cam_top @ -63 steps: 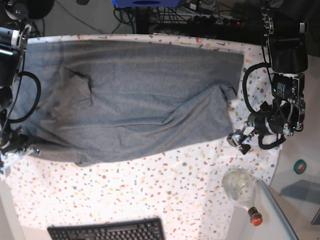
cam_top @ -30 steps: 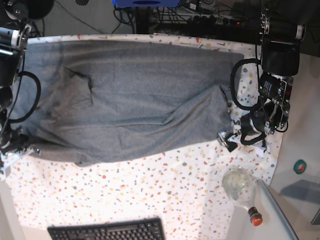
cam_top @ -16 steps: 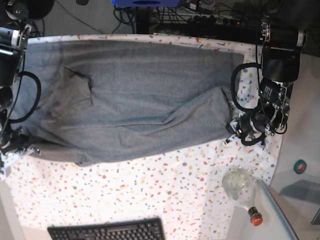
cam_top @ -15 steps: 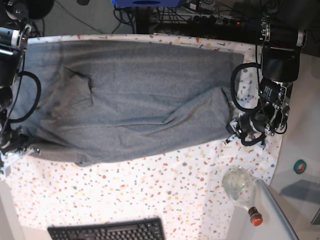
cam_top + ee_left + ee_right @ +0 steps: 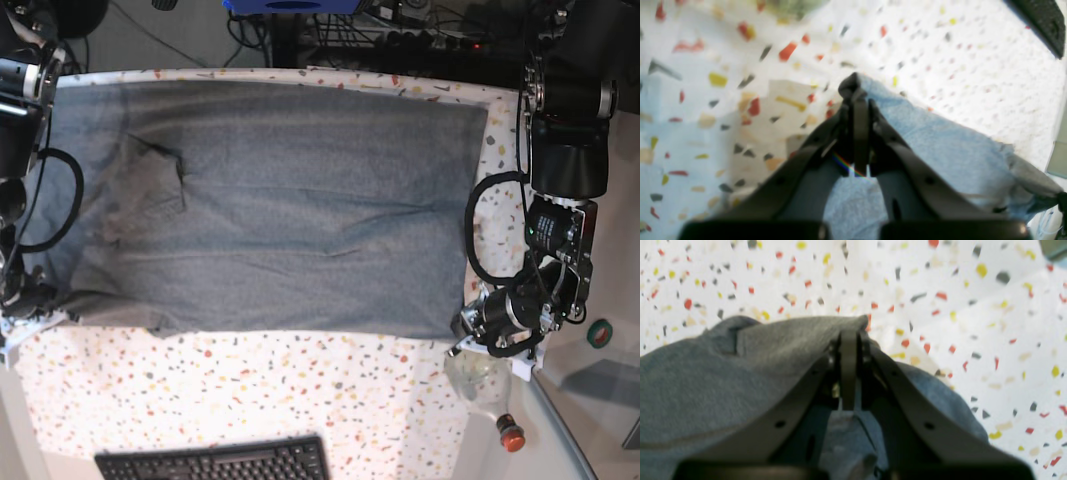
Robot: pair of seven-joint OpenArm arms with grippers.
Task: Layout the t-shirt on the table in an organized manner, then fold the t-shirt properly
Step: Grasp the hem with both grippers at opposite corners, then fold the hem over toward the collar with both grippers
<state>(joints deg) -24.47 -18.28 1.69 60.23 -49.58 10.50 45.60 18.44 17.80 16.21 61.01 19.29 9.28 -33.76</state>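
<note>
The grey t-shirt (image 5: pixel 280 200) lies spread wide across the speckled table (image 5: pixel 300 400), with a small crease near its left sleeve. My left gripper (image 5: pixel 464 334) is at the shirt's near right corner and shut on it. In the left wrist view, the left gripper (image 5: pixel 855 100) pinches a bunched fold of the t-shirt (image 5: pixel 940 140) just above the table (image 5: pixel 940 50). My right gripper (image 5: pixel 35 308) holds the near left corner. In the right wrist view, the right gripper (image 5: pixel 849 340) is shut on the t-shirt's (image 5: pixel 740 373) edge over the table (image 5: pixel 973 306).
A black keyboard (image 5: pixel 215 462) lies at the table's near edge. A clear bottle (image 5: pixel 480 375) with a red cap (image 5: pixel 511 437) lies just on the near side of my left gripper. A small green disc (image 5: pixel 600 333) sits off the table to the right. Cables run along the far edge.
My left gripper shut on the shirt's near right corner and pulled it toward the near edge. The rumpled lower right part is now stretched flat. The right gripper moved slightly.
</note>
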